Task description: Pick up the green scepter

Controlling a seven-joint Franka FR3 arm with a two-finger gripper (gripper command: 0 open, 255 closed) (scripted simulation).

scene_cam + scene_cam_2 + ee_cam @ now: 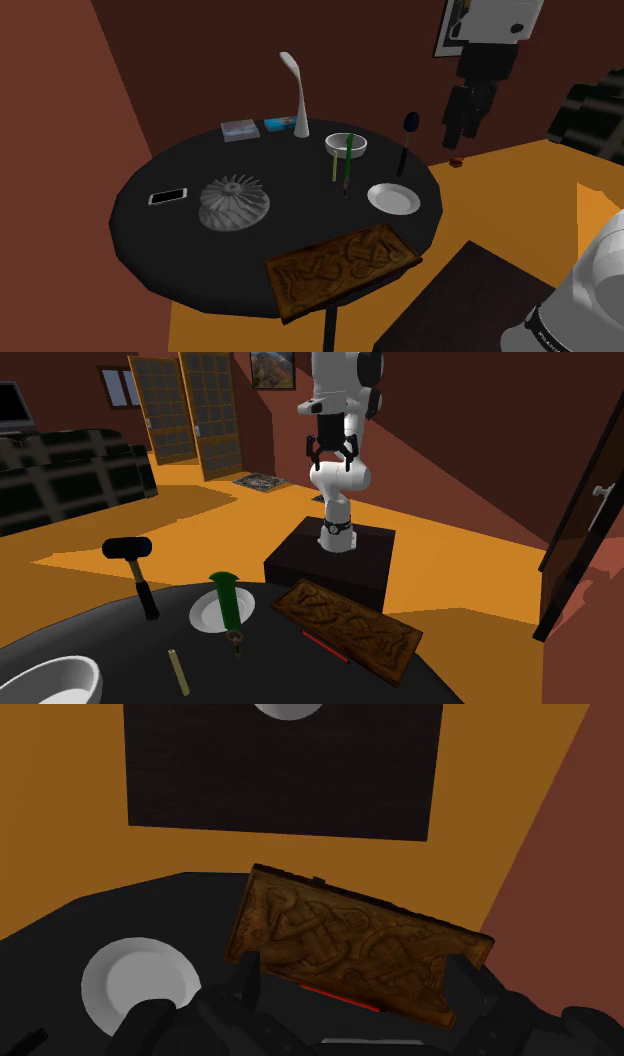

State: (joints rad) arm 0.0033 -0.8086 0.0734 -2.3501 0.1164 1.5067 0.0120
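Observation:
The green scepter point(349, 160) is a thin green rod with a dark tip. It stands on the round black table point(150, 240) between the white bowl point(346, 145) and the white plate point(393, 198). In the second exterior view the scepter point(230, 602) stands partly in front of the plate point(205, 617). My gripper point(468, 118) hangs high in the air, off the table's edge on the shoulder view's right and well away from the scepter. Its fingers point(313, 452) stand apart and hold nothing. In the wrist view the gripper point(352, 974) looks down on a carved wooden box point(340, 939).
On the table are the carved box point(340, 265), a black hammer point(408, 140), a tan stick point(335, 165), a white lamp point(297, 95), a phone point(168, 196), a grey ribbed dome point(235, 203) and small books point(240, 129). A red strip point(340, 997) lies beside the box. The dark stand point(330, 562) is nearby.

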